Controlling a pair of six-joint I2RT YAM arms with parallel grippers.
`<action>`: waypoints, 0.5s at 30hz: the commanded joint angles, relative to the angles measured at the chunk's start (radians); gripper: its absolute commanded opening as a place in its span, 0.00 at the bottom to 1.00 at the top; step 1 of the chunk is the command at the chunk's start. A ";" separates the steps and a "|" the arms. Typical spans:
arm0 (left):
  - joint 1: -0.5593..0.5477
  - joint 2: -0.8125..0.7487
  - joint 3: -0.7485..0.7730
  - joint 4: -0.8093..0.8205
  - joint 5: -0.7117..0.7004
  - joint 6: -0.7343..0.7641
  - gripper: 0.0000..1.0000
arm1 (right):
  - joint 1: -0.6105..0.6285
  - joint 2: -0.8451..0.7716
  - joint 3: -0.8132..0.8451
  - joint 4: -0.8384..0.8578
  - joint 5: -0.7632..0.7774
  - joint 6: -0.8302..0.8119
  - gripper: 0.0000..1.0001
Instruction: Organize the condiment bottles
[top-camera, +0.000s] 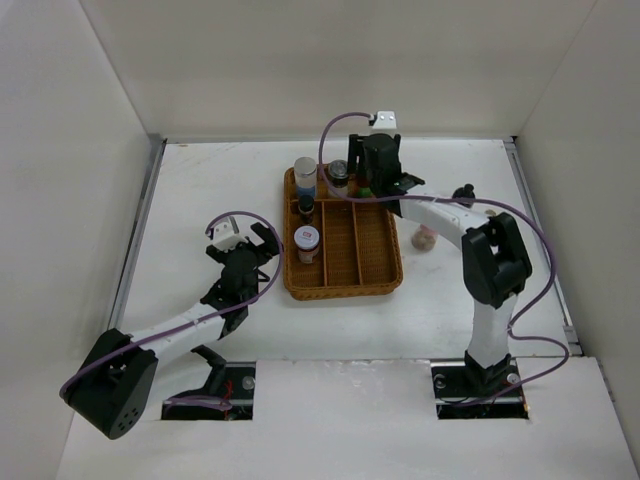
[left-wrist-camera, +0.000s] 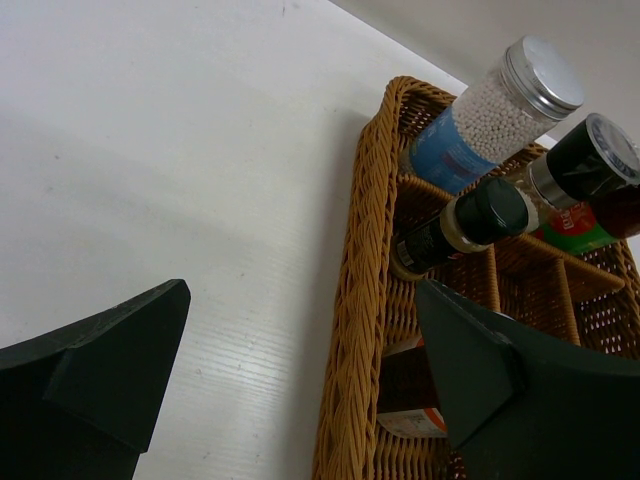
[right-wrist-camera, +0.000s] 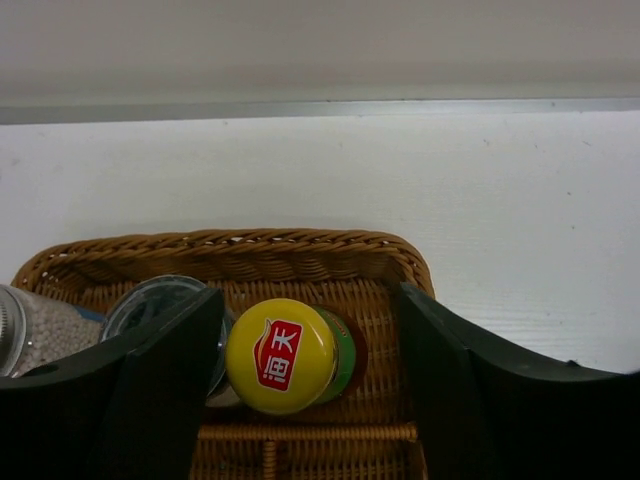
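Left claw (top-camera: 262, 238) hovers spread wide, empty, the tray (top-camera: 292, 282) just right of it. Right claw (right-wrist-camera: 310, 292) stands parted, gripping nothing, the yellow-capped bottle (right-wrist-camera: 280, 355) between its fingers in the tray. Placing looks done. Next: rise clear, then fetch one of the loose bottles (top-camera: 426, 238) to its right.

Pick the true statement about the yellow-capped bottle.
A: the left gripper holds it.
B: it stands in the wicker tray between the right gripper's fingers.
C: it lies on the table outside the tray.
B: the right wrist view shows the yellow-capped bottle upright in the wicker tray, between the right gripper's spread fingers.
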 joint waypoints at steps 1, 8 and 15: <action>0.004 -0.012 0.012 0.047 0.010 -0.010 1.00 | 0.004 -0.096 0.006 0.060 0.008 0.011 0.78; 0.004 -0.011 0.012 0.047 0.010 -0.010 1.00 | 0.007 -0.292 -0.102 0.063 0.018 0.016 0.88; 0.003 -0.012 0.010 0.047 0.013 -0.013 1.00 | -0.021 -0.586 -0.530 0.064 0.151 0.155 0.31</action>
